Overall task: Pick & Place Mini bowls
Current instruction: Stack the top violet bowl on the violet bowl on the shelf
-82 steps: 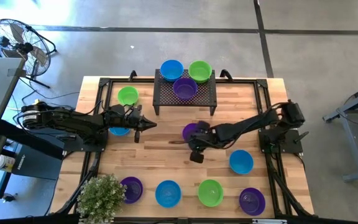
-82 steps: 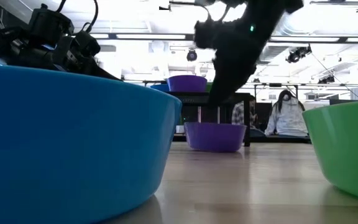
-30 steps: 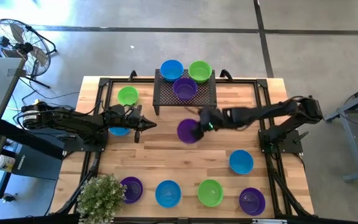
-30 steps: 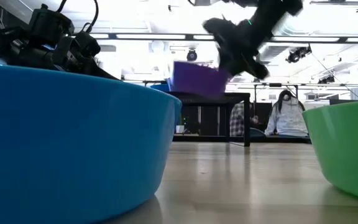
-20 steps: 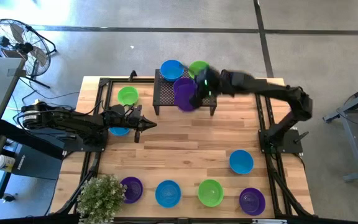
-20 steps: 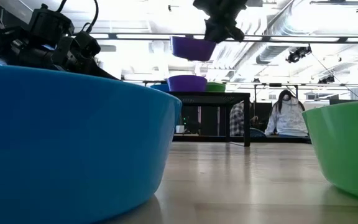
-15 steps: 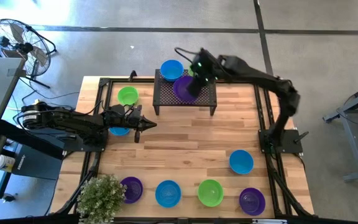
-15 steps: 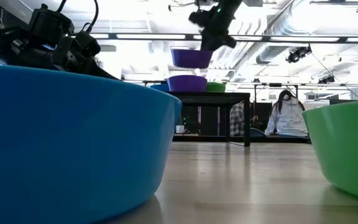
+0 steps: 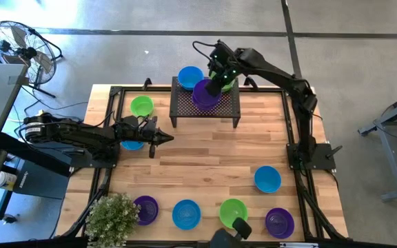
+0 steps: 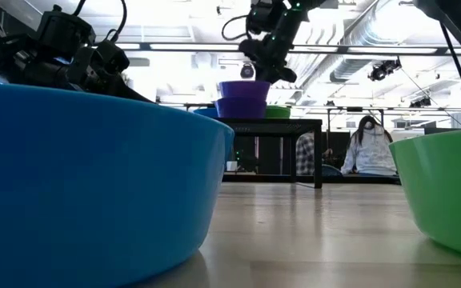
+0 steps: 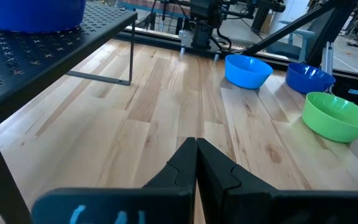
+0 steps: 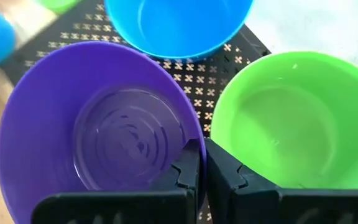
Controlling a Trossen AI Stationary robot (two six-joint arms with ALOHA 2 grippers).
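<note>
wooden bench (image 9: 198, 155) is sitting on grey concrete floor (image 9: 150, 41); right gripper (image 9: 214, 88) is pinching purple mini bowl (image 9: 204, 94) over black rack (image 9: 185, 109); left gripper (image 9: 165, 138) is resting closed, empty.

High view: straight down over my whole table (image 9: 205, 148). Low view: tabletop level, facing 12 o'clock. Wrist views: close. All four share the black rack (image 9: 205, 103).

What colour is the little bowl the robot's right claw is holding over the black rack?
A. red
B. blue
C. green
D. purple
D: the right gripper pinches the rim of a purple bowl above the black rack, beside the blue bowl and green bowl.
</note>
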